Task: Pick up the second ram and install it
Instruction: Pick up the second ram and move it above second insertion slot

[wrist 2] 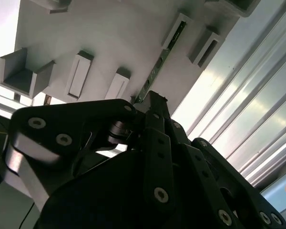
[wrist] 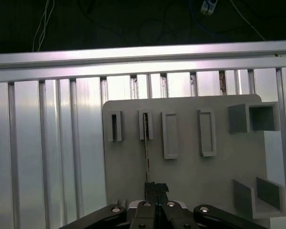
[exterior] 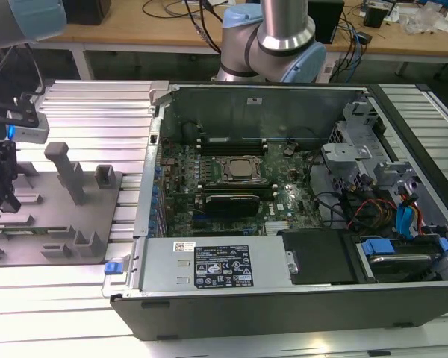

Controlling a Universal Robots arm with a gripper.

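- On the grey tray (wrist: 195, 176), at the exterior view's left of the open computer (exterior: 269, 112), the second ram (wrist: 147, 143) stands on edge in a narrow slot, probably so its top edge is free to be pinched.
- The gripper (wrist: 156, 187) points straight down over about the middle of it, its fingers drawn together with nothing visible between them.

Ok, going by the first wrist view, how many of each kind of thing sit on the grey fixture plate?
Thin green circuit-board ram stick, standing on edge: 1
Short grey slotted holders: 2
Longer grey rectangular frames: 2
Open grey box-shaped brackets: 2
Total: 7
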